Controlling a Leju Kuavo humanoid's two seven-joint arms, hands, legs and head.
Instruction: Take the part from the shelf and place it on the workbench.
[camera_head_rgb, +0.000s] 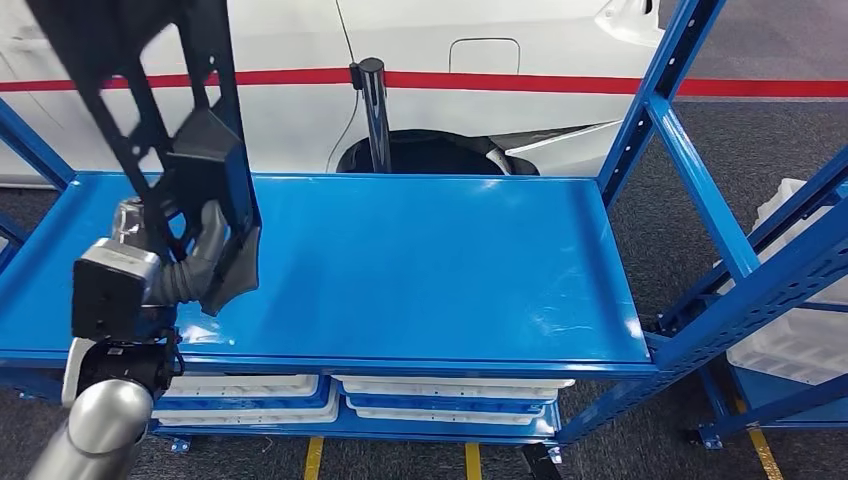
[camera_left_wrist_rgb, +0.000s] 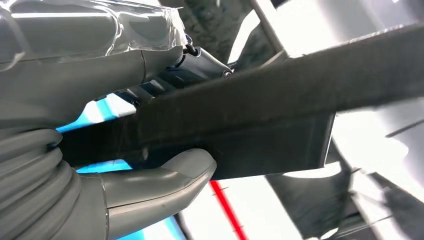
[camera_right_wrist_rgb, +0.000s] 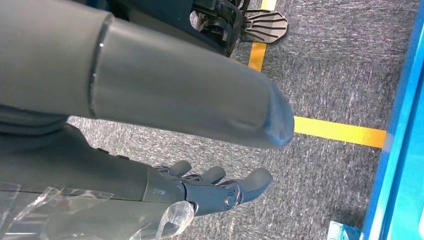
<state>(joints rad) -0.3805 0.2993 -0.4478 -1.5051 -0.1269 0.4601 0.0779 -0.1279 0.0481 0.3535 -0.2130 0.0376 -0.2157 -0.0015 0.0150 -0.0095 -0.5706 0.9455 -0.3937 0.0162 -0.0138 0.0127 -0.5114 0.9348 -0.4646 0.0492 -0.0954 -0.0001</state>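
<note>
The part (camera_head_rgb: 170, 110) is a long black plastic frame with cut-outs, held upright and tilted over the left end of the blue shelf (camera_head_rgb: 420, 260). My left hand (camera_head_rgb: 195, 255) grips its lower end, lifted above the shelf surface. In the left wrist view the thumb (camera_left_wrist_rgb: 165, 175) presses under the black part (camera_left_wrist_rgb: 260, 125) and darker fingers wrap the other side. My right hand (camera_right_wrist_rgb: 200, 185) hangs beside my body over the grey carpet, fingers apart and holding nothing.
White and blue trays (camera_head_rgb: 440, 395) sit on the lower shelf level. Blue uprights (camera_head_rgb: 650, 100) frame the right end. A white car body (camera_head_rgb: 500, 60) with a red stripe stands behind. Yellow floor lines (camera_right_wrist_rgb: 340, 131) cross the carpet.
</note>
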